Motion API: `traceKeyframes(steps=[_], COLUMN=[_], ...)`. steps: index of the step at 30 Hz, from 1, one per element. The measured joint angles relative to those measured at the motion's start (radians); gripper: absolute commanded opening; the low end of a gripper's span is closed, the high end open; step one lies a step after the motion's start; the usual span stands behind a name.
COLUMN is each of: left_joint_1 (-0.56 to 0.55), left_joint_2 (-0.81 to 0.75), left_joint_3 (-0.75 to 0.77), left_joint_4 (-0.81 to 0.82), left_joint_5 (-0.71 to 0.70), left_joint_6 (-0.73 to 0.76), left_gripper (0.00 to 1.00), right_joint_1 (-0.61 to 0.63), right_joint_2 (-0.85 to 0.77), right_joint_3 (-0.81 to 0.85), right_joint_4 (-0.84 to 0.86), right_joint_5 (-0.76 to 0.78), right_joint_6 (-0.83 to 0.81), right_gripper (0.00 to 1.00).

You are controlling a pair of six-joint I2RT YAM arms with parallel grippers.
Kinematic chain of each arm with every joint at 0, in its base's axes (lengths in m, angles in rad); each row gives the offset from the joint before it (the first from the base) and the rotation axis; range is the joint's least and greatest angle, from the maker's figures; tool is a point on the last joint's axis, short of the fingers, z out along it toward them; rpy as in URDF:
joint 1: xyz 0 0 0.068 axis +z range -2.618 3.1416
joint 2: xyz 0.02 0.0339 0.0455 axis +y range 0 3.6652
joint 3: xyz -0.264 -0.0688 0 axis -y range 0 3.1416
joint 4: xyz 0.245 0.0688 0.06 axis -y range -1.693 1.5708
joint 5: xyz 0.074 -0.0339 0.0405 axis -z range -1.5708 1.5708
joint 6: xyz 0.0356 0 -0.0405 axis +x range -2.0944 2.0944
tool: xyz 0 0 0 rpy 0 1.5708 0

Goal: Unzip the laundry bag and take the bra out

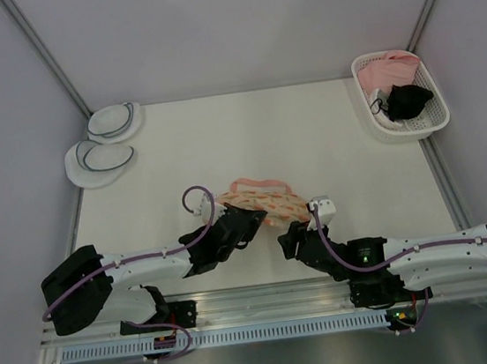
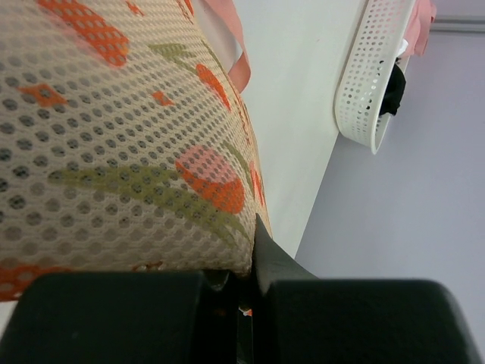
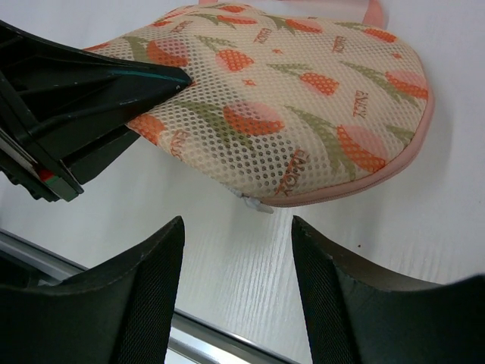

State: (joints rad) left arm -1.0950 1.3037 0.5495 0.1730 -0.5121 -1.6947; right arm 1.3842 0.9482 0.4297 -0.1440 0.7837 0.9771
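Observation:
The laundry bag [image 1: 263, 199], cream mesh with orange-pink flowers and pink trim, is zipped and held up over the table near the front. My left gripper [image 1: 244, 226] is shut on the bag's near-left edge; in the left wrist view the mesh [image 2: 114, 152] fills the left part of the frame above the closed gripper [image 2: 254, 265]. My right gripper [image 1: 291, 240] is open and empty just in front of the bag. In the right wrist view the gripper [image 3: 237, 227] faces the bag [image 3: 288, 98], a short way from the small white zip pull [image 3: 258, 205]. The bra is hidden.
A white perforated basket [image 1: 427, 124] at the back right holds a pink garment [image 1: 389, 66] and a black garment [image 1: 410, 101]. Two plain white round pouches [image 1: 116, 119] [image 1: 96, 157] lie at the back left. The metal rail [image 1: 267, 299] runs along the near edge.

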Motion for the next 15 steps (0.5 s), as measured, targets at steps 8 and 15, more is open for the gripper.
traceKeyframes(steps=[8,15], left_joint_1=[0.0,-0.009], left_joint_2=[-0.006,-0.015], left_joint_3=[-0.001,-0.022], left_joint_4=[0.009,0.02], left_joint_5=[0.026,0.045], left_joint_6=[0.0,0.0], left_gripper=[0.02,0.02], right_joint_1=[0.0,0.0], right_joint_2=[0.028,0.063], right_joint_3=[-0.032,-0.046], right_joint_4=[0.051,0.121], right_joint_5=[0.009,0.093], right_joint_6=[0.021,-0.029], right_gripper=[0.61,0.05])
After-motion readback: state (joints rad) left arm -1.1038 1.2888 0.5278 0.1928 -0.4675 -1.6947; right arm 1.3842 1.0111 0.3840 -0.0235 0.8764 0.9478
